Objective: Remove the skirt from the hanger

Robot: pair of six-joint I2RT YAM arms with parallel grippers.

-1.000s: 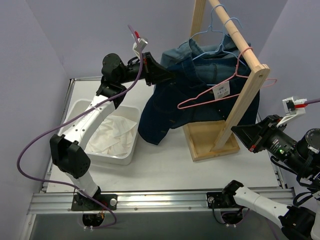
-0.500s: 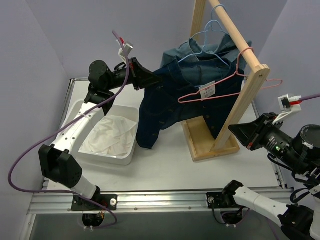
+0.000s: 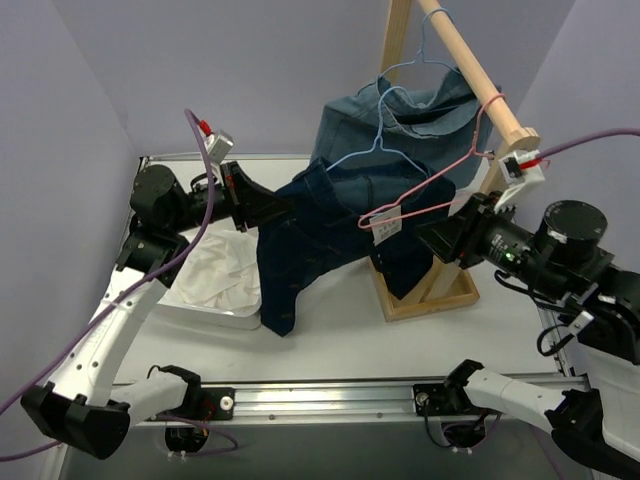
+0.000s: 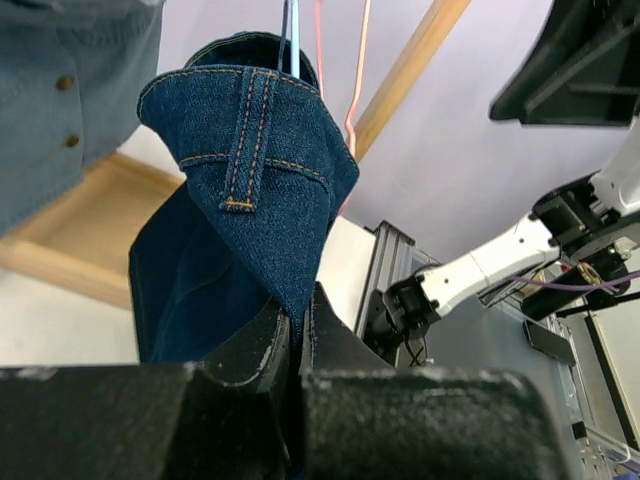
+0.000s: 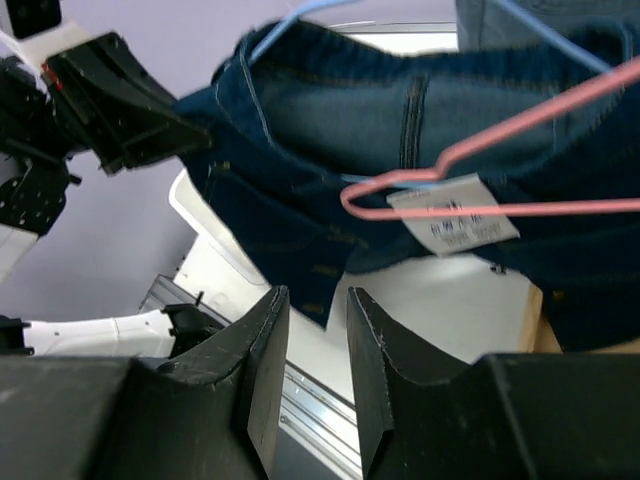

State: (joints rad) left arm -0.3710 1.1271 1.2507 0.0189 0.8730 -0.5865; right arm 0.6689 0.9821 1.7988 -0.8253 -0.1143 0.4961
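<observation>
Far left of the wooden rack [image 3: 490,200], a white cloth lies in the white bin [image 3: 230,313] (the skirt is still on its hanger, I think). The left gripper [image 3: 263,211] pinches the dark-blue denim [image 3: 300,240] tight. It should pull slowly so the rack does not tip. By the rack hangs the bare hanger [image 5: 570,209]. The right gripper [image 5: 316,296] is parted and holds nothing.

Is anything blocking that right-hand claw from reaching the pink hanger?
Nothing visible does. The right gripper faces the pink hanger across open air; the dark-blue denim garment hangs behind the hanger, not in front of it.
</observation>
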